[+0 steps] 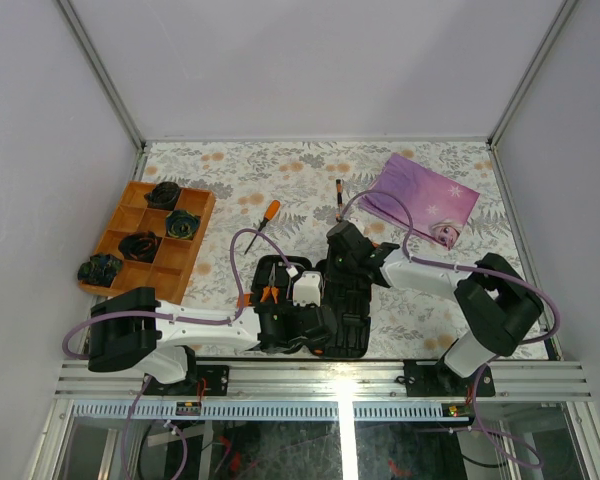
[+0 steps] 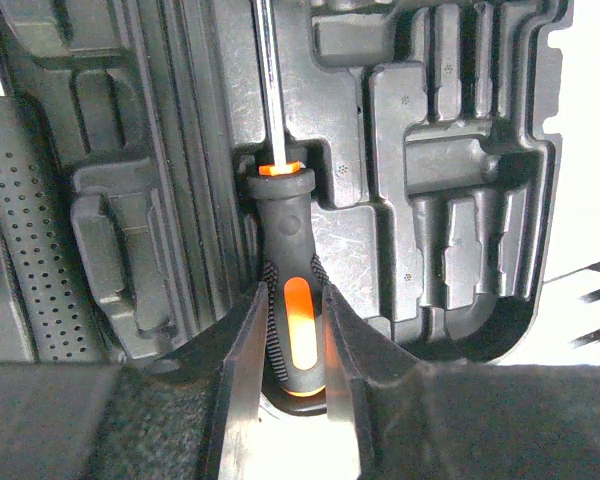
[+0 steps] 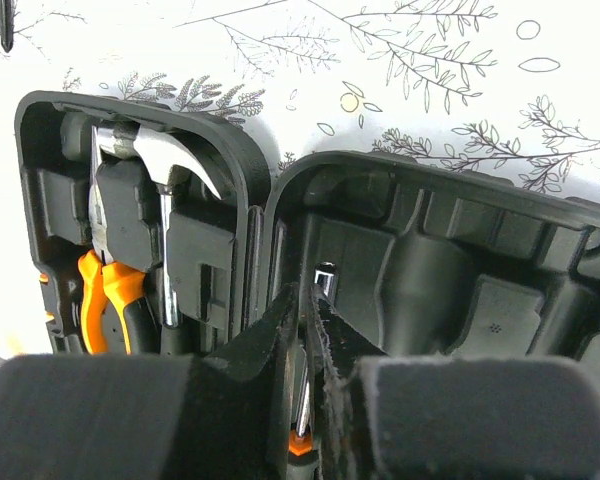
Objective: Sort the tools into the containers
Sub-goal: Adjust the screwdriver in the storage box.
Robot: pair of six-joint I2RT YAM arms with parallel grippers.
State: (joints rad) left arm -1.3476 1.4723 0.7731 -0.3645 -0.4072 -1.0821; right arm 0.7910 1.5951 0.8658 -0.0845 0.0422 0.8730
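Hammer (image 3: 166, 165) and pliers (image 3: 105, 292) are lying in the case (image 3: 460, 262), left jaws are clenching a screwdriver (image 2: 289, 240), right jaws are shut and empty, and an orange screwdriver (image 1: 268, 214) and a dark one (image 1: 339, 193) are waiting on the counter (image 1: 280, 165)

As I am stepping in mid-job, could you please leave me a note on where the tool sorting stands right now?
Left hand: shut on the handle of a screwdriver lying in a slot of the open case.
Right hand: closed, empty, over a steel shaft with an orange collar, seemingly a screwdriver's; same tool or not, I cannot tell.
Done: hammer and pliers sit in the case.
Left to do: an orange-handled screwdriver and a dark screwdriver lie on the table beyond the case.
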